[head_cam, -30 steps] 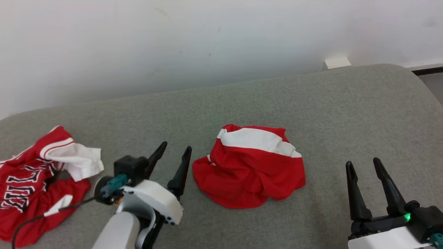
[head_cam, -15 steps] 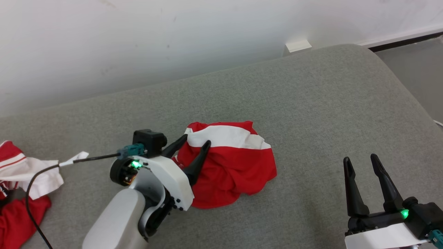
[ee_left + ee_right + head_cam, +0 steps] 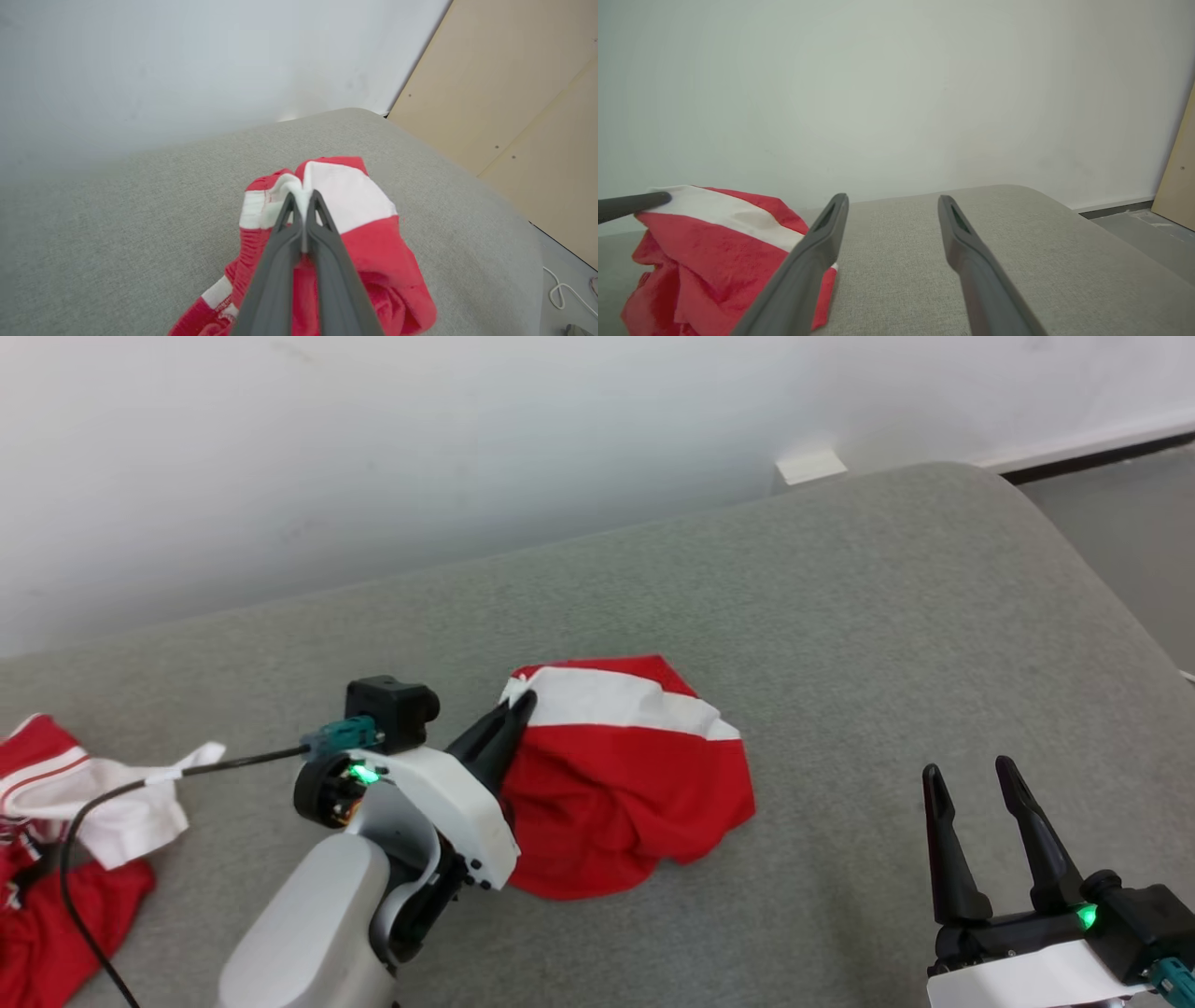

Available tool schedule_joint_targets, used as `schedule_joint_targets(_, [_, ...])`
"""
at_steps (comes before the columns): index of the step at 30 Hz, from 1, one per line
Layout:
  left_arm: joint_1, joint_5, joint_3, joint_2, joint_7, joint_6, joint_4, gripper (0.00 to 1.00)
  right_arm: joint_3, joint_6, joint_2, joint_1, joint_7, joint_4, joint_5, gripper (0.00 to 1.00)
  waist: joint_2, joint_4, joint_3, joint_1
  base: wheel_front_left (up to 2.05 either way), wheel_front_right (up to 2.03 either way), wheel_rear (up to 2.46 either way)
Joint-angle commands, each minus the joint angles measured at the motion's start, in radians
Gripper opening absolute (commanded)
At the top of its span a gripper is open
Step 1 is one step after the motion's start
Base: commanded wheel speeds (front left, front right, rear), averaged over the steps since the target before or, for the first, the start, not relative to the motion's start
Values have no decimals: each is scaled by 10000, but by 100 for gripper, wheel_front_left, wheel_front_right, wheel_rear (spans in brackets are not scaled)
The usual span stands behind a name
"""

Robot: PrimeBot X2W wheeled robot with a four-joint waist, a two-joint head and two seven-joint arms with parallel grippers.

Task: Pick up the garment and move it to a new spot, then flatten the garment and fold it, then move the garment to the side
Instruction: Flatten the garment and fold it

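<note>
A crumpled red garment [image 3: 625, 784] with a broad white band lies on the grey cushion [image 3: 840, 635]. My left gripper [image 3: 523, 703] is shut on its white edge at the upper left corner, and that corner is pulled up a little. The left wrist view shows the two fingers pressed together on a fold of white cloth, the garment [image 3: 359, 210] spreading below them. My right gripper [image 3: 966, 775] stands open at the lower right, well clear of the cloth. Through the right wrist view the garment [image 3: 710, 252] rises at the left beyond my open right gripper [image 3: 893, 199].
A second red and white jersey [image 3: 65, 821] lies bunched at the cushion's left edge, with my left arm's black cable [image 3: 84, 803] running over it. A white wall [image 3: 467, 448] stands behind. The cushion's right end curves down to grey floor [image 3: 1130, 532].
The left gripper went from open beside the garment to over its left edge, then shut on the white band. The head camera has shifted. The right gripper stays open.
</note>
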Motion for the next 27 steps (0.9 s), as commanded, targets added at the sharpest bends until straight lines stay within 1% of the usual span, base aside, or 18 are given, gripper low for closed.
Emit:
schedule_joint_targets(1, [68, -114, 69, -5, -248, 101, -23, 0, -7, -22, 3, 88, 11, 10, -81, 100, 0, 305, -145, -1, 0, 0, 0])
schedule_joint_targets(8, [977, 167, 303, 133, -1368, 661, -676, 0, -92, -22, -188, 198, 13, -40, -190, 100, 0, 1368, -306, -1, 0, 0, 0])
schedule_joint_targets(12, [1818, 199, 364, 310, -1721, 942, -1062, 0, -143, -22, -297, 164, 13, -73, -207, 100, 0, 1864, -290, -1, 0, 0, 0])
schedule_joint_targets(15, [2384, 381, 315, 480, -1905, 1150, -1046, 0, -152, -22, -327, 187, 11, -76, -225, 100, 0, 2150, -262, -1, 0, 0, 0])
schedule_joint_targets(17, [2547, 414, 293, 502, -1968, 1230, -990, 0, -174, -20, -338, 189, 11, -81, -230, 100, 0, 2226, -249, -1, 0, 0, 0])
schedule_joint_targets(21, [2920, 341, 229, 396, -2229, 1230, -564, 0, -205, -22, -347, 166, 11, -57, -212, 100, 0, 2443, -154, -1, 0, 0, 0])
schedule_joint_targets(22, [2937, 330, 221, 339, -2302, 1223, -410, 22, -194, -22, -346, 135, 11, -43, -210, 100, 0, 2469, -126, -1, 0, 0, 0])
schedule_joint_targets(23, [2923, 287, 199, 264, -2374, 1199, -252, 50, -192, -22, -346, 99, 11, -40, -211, 100, 0, 2491, -98, -1, 0, 0, 0])
schedule_joint_targets(24, [2861, 256, 204, 197, -2495, 1188, -130, 90, -185, -22, -343, 67, 11, -33, -208, 100, 0, 2504, -83, -1, 0, 0, 0])
schedule_joint_targets(25, [2787, 217, 220, 137, -2570, 1163, -2, 100, -183, -22, -337, 46, 11, -20, -203, 100, 0, 2517, -75, -1, 0, 0, 0])
schedule_joint_targets(27, [2670, 180, 261, 31, -2741, 1129, 171, 100, -194, -22, -326, 36, 11, 2, -185, 100, 0, 2540, -95, -1, 0, 0, 0])
